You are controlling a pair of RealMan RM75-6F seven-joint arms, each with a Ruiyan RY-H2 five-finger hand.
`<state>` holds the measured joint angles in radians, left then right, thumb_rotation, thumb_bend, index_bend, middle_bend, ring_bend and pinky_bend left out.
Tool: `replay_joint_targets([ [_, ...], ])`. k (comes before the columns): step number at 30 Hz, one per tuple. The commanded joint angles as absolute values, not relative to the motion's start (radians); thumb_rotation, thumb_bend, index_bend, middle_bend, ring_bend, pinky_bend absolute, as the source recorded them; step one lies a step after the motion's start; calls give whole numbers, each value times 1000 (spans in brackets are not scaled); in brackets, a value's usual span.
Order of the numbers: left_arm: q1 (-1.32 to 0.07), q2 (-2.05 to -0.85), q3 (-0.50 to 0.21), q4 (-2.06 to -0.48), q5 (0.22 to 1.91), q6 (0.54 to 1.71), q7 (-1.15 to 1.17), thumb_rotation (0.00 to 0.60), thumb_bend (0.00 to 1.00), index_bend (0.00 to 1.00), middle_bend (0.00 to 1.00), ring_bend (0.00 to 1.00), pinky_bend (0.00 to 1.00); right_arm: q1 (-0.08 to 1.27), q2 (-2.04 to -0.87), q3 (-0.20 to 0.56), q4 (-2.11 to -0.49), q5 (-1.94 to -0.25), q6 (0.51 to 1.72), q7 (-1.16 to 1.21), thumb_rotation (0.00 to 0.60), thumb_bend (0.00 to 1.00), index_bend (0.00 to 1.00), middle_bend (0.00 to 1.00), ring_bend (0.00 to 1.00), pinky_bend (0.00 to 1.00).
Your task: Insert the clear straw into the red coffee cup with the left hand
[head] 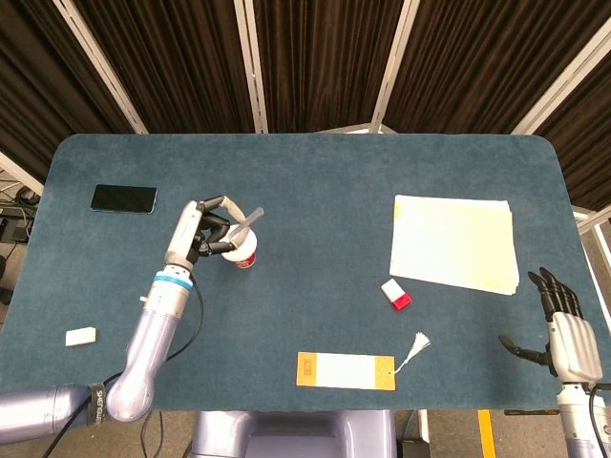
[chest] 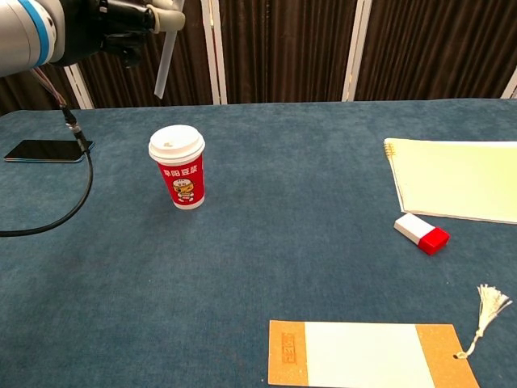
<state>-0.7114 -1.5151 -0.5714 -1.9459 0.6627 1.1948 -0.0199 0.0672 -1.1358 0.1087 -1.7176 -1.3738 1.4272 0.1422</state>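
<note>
The red coffee cup [chest: 178,167] with a white lid stands upright on the blue table; in the head view the cup [head: 244,256] shows just right of my left hand. My left hand [head: 200,231] is raised well above the cup and pinches the clear straw [chest: 162,66], which hangs nearly upright, its lower end above and slightly left of the lid. In the chest view the left hand [chest: 121,20] sits at the top left edge. My right hand [head: 566,331] is held up with fingers spread above the table's front right, holding nothing.
A black phone [head: 123,198] lies at the far left. A yellow notepad [head: 453,242] and a red-and-white eraser [head: 396,294] are on the right. A bookmark with a tassel [head: 346,370] lies near the front edge; a small white block [head: 80,335] sits front left.
</note>
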Motion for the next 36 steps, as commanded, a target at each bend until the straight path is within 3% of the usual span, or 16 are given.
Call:
replay_joint_targets([
  [1,-680,-1528,-587,-1893,698,1147,-126,600,367,585,1000,926,780,67,-1135,109,-1719,-1373,1425,143,600,150,63,0,0,0],
  [13,-609,-1515,-549,-1840,816,1071,-334,600,366,585,1000,925,780,67,-1132,104,-1722,-1374,1418,136,600,150,63,0,0,0],
  [36,-599,-1546,-510,-1757,853,1017,-436,600,369,585,1000,927,780,69,-1130,102,-1724,-1370,1408,133,600,150,63,0,0,0],
])
